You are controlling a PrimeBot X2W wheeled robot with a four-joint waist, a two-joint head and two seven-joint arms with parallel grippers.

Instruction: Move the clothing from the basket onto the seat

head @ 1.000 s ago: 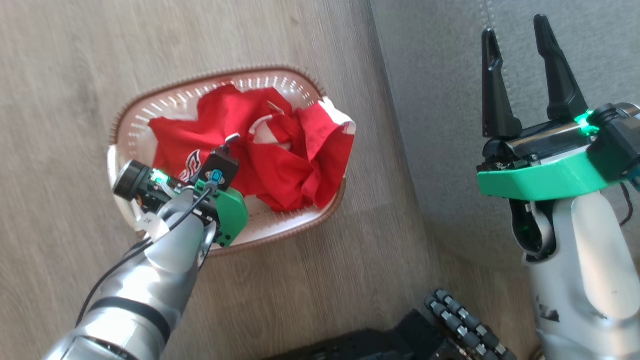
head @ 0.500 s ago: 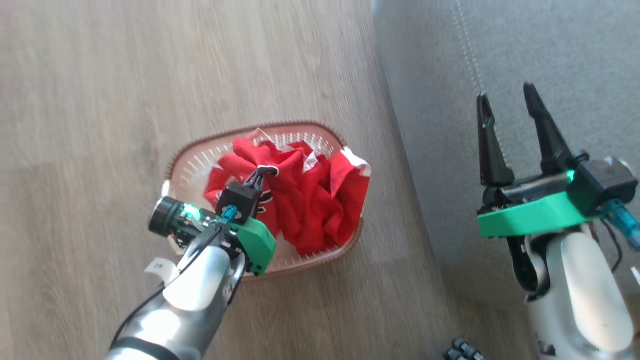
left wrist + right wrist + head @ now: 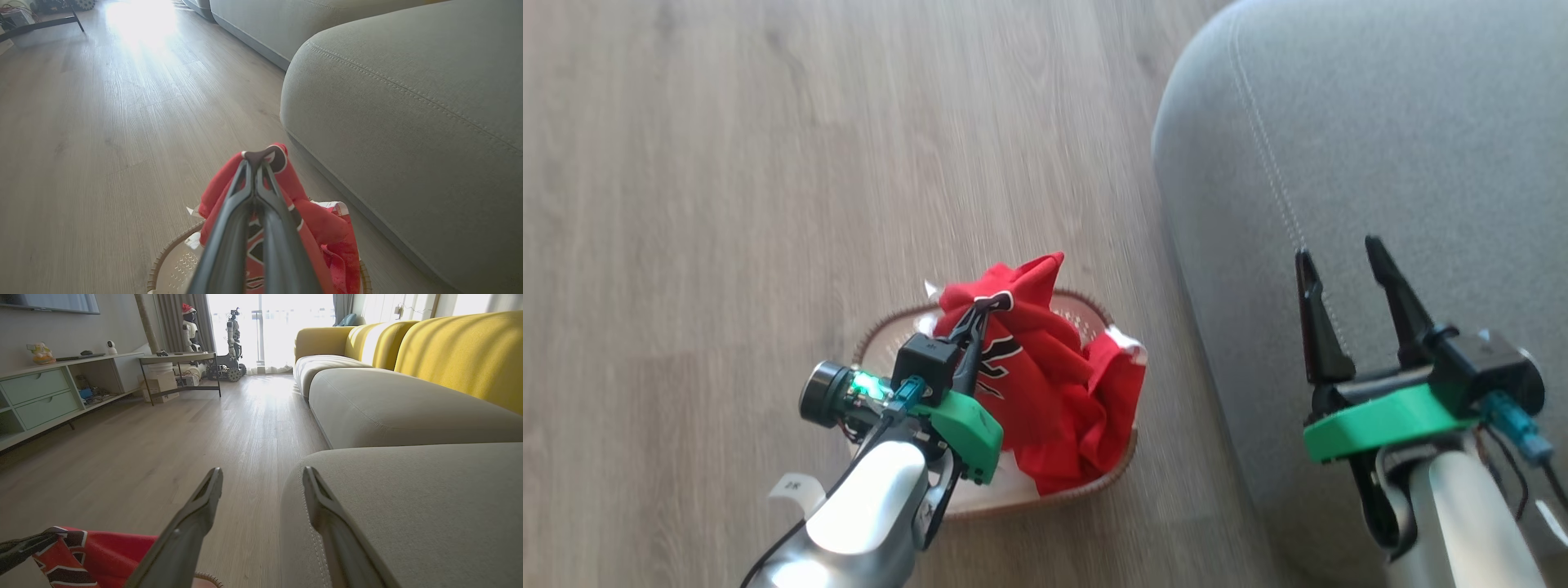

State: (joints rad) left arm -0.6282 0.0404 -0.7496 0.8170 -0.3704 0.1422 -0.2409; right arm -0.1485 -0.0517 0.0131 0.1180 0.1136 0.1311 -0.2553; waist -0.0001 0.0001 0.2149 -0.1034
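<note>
Left gripper (image 3: 986,304): clenched on a fold of the clothing (image 3: 1054,384), both dark fingers pressed together on a black-and-white-trimmed edge. The red fabric was drawn up into a peak above the basket (image 3: 880,343). The remainder hung crumpled inside the basket, reaching its right rim, where white trim showed.

Basket: oval, white perforated plastic with a brown woven-look rim. It stood on the floor (image 3: 727,180), near the seat (image 3: 1388,147) and to its left.

Seat: grey woven fabric with a rounded corner and a double line of pale stitching following its edge.

Floor: pale wood-grain planks, smooth.

Right gripper (image 3: 1338,250): released, with long tapered fingers set wide apart and nothing between them. It was poised over the seat's left edge, beside the seam.

Clearances: a narrow strip of bare floor lay between the basket's right rim and the seat's base. Open floor extended left of the basket and beyond it. In the right wrist view, a low cabinet (image 3: 41,392) and a dark-legged table (image 3: 179,359) stood side by side at the far left. Yellow back cushions (image 3: 457,347) rose along the seat's right side.
</note>
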